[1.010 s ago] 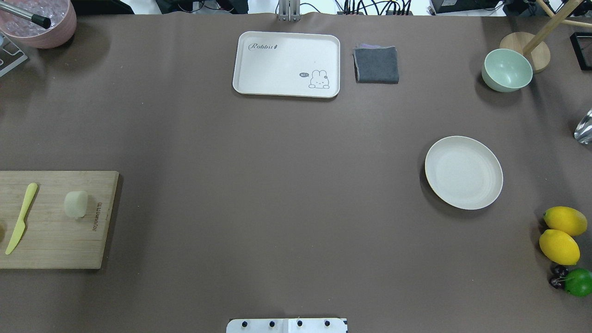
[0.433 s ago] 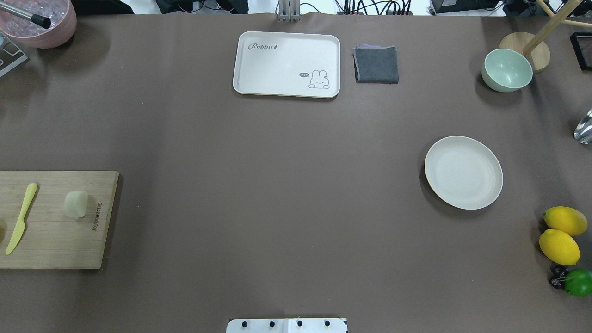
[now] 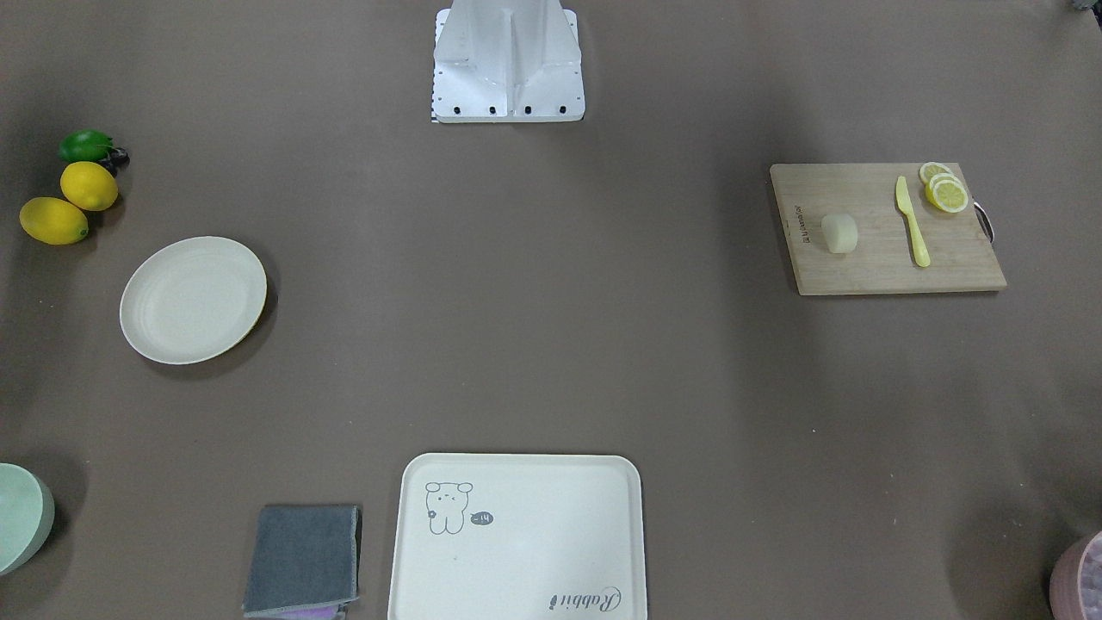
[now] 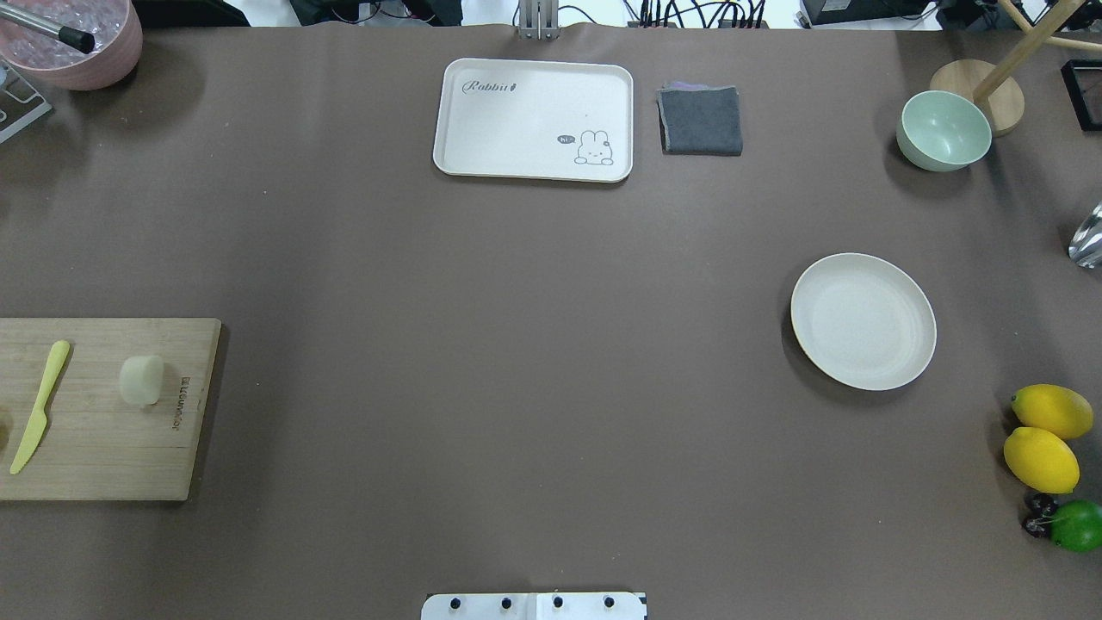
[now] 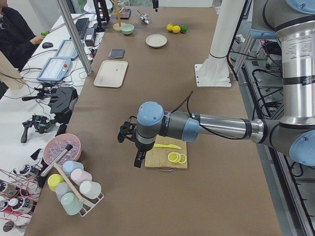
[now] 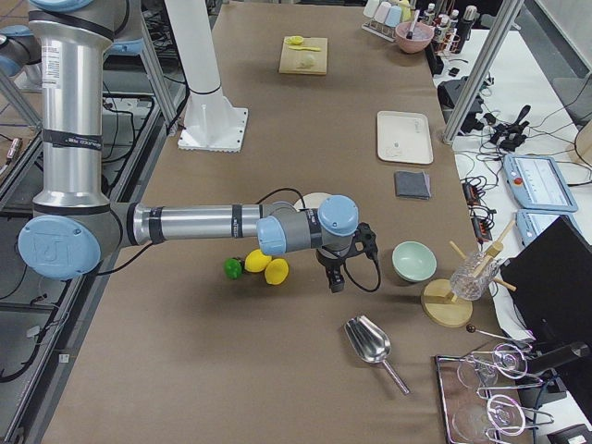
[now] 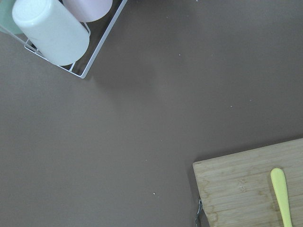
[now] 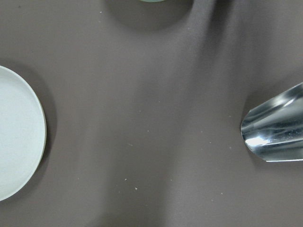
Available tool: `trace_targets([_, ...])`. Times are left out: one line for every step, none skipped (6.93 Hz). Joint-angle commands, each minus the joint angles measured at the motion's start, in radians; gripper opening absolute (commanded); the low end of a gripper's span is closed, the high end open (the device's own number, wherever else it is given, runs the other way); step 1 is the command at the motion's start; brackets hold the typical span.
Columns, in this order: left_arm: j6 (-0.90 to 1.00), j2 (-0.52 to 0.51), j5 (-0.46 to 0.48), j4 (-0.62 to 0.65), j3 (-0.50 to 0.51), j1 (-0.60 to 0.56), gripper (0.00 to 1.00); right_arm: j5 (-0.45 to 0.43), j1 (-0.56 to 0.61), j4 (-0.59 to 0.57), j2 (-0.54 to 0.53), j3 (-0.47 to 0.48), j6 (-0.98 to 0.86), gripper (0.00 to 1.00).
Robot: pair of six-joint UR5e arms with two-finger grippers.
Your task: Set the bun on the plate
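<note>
The bun (image 4: 141, 380) (image 3: 840, 233) lies as a pale cream lump on a wooden cutting board (image 4: 103, 448) at the table's left edge. Far across the table to the right, the round off-white plate (image 4: 863, 321) (image 3: 193, 299) holds nothing. My left gripper (image 5: 138, 163) shows only in the exterior left view, hanging beside the board's outer end; I cannot tell whether it is open or shut. Both exterior side views show my right gripper (image 6: 336, 282), out past the plate near the lemons, and its state cannot be told. Both wrist views show no fingers.
A yellow knife (image 4: 39, 406) and lemon slices (image 3: 945, 189) share the board. At the back lie a cream tray (image 4: 534, 119), a grey cloth (image 4: 700, 120) and a green bowl (image 4: 944, 130). Two lemons (image 4: 1042, 435), a lime (image 4: 1076, 525), a metal scoop (image 8: 274, 127) and a cup rack (image 7: 52, 33) line the edges.
</note>
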Motion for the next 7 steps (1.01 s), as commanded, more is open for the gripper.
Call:
trace_targets([-0.012,0.032,-0.003,-0.106,0.016,0.000,0.98,-0.012,-0.109,0.104,0.037,-0.008,0.225,0.99])
trace_targets([-0.013,0.033,-0.004,-0.103,0.022,-0.001,0.97,-0.012,-0.167,0.170,0.083,-0.044,0.340,0.98])
trace_targets([-0.013,0.033,-0.004,-0.103,0.020,0.000,0.97,-0.027,-0.233,0.212,0.128,-0.086,0.456,0.98])
trace_targets([-0.013,0.033,-0.004,-0.104,0.020,0.000,0.97,-0.043,-0.275,0.253,0.163,-0.138,0.512,0.95])
trace_targets([-0.013,0.033,-0.005,-0.107,0.017,-0.001,0.97,-0.067,-0.319,0.316,0.174,-0.179,0.570,0.92])
trace_targets([-0.013,0.033,-0.005,-0.107,0.013,-0.001,0.97,-0.070,-0.347,0.342,0.174,-0.190,0.586,0.90])
trace_targets([-0.013,0.033,-0.005,-0.109,0.011,-0.001,0.97,-0.069,-0.370,0.344,0.174,-0.193,0.592,0.83])
